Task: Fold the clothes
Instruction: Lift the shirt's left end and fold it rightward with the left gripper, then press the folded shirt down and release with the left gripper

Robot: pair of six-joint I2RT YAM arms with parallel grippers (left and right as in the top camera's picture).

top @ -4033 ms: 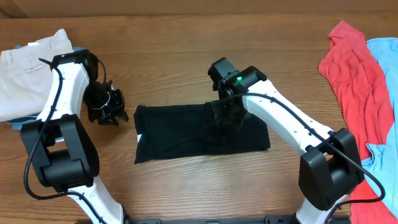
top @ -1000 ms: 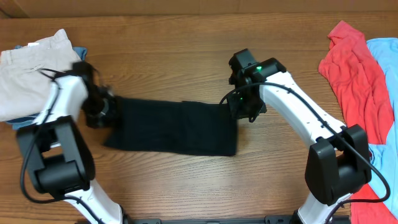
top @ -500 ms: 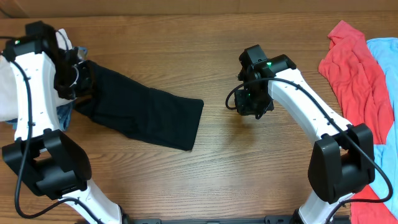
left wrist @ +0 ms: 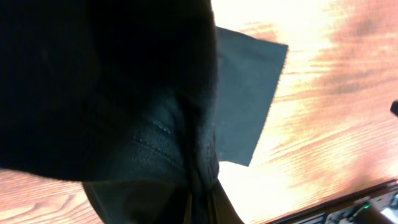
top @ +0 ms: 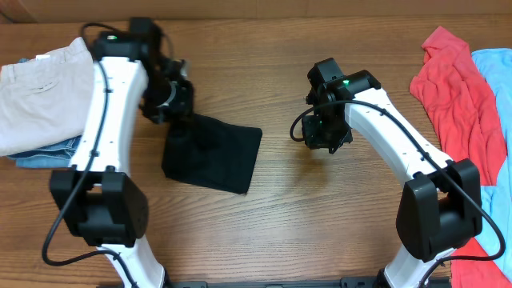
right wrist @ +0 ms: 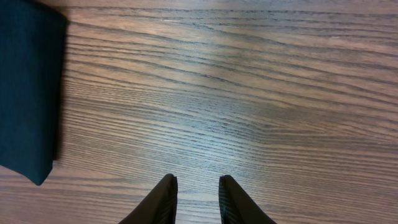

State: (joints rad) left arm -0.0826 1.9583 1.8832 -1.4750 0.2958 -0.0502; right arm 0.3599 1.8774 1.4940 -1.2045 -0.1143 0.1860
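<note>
The wooden table bore the folded black garment left of centre, its upper left edge raised off the wood. The left gripper was clamped tight on that edge. The right gripper, jaws narrowly parted and empty, hung over bare wood to the garment's right, apart from it.

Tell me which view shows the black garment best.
Overhead. It shows the whole black garment lying folded on the wood, its upper-left end held by the left tool. The left wrist view is mostly filled by close dark fabric, so the shape is unreadable. The right wrist view catches only one edge at its left border.
</note>
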